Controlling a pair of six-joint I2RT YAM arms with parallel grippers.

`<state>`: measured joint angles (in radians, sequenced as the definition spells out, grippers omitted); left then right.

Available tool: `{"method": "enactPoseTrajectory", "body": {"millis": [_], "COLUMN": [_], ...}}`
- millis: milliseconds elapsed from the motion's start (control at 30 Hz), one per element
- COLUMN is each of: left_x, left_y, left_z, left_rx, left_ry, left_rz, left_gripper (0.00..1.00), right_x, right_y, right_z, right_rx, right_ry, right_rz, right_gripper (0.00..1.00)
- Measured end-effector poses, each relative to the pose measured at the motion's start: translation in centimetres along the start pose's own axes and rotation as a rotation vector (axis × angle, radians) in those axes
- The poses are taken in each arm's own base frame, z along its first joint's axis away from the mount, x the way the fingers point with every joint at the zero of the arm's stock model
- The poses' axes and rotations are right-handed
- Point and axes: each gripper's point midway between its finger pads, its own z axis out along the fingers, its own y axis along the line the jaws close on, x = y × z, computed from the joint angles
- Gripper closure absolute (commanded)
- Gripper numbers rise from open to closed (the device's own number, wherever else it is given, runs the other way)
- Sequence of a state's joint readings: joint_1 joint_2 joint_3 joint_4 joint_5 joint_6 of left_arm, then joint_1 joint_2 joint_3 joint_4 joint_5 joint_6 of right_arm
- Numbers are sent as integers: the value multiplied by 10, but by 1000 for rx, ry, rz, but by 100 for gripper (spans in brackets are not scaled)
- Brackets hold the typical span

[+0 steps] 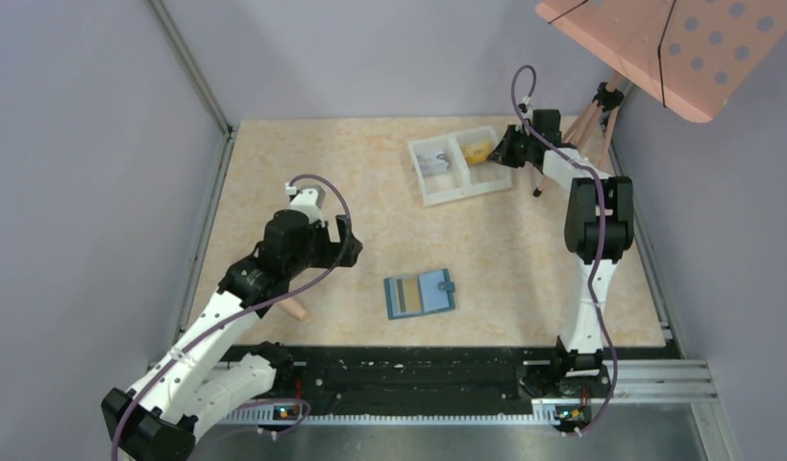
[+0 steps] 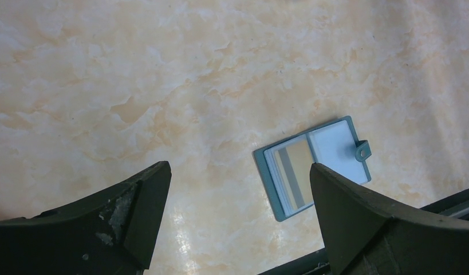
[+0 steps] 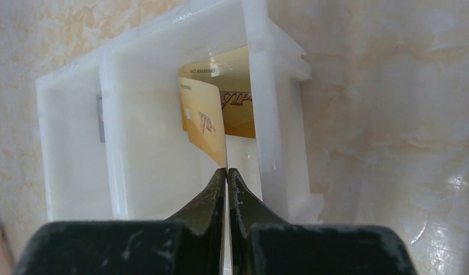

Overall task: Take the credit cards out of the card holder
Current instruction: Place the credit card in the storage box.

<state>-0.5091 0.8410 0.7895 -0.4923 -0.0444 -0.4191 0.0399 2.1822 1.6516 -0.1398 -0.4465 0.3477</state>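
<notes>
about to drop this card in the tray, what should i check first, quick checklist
1. Right gripper shut on the gold card: ok.
2. Held card over the white tray compartment that holds another gold card: ok.
3. Held card's far edge below the tray rim: cannot tell.
4. Left gripper open and away from the tray: ok.
5. Card holder lying open: ok.
6. Card holder emptied: not ok, a striped card sits in it.
</notes>
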Motion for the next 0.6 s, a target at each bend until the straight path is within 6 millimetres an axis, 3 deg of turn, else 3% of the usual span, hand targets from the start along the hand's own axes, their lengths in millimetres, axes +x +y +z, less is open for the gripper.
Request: {"method": "enactPoseTrajectory", "body": {"millis": [600], "left_x": [1], "left_y": [0], "left_z": [1], "left_rx": [0], "left_ry": [7], "left_rz": [1], "left_gripper": [3], "right_x": [-20], "right_y": [-1], "right_z": [12], "right_rx": [-10], "right_ry": [-24], "right_rz": [-14], "right_gripper": [87]}}
